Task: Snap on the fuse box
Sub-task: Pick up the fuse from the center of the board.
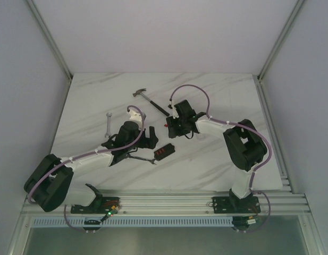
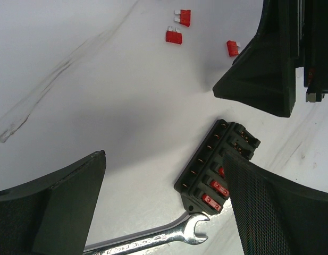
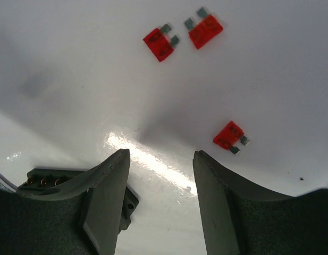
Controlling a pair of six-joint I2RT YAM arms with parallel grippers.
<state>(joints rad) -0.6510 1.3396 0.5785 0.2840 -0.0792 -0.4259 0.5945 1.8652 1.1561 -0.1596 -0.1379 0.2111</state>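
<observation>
The fuse box [image 1: 163, 152] lay on the marble table [image 1: 217, 164], at about 4 o'clock from the left gripper [image 1: 149, 139] in the overhead view. Both grippers stood spread and empty. The right gripper [image 3: 161, 154] hovered by three loose red fuses [image 3: 229, 135], 12 o'clock of the box.

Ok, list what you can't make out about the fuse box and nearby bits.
Small black rectangular plastic fuse box: left wrist view, right part behind a finger of the left tool; filled slots uncountable.
Right wrist view: only its corner shows behind the right tool.
Silver metal wrench: left wrist view, handle cut by bottom edge.
Small red plastic fuses: right wrist view, markings too small.
</observation>
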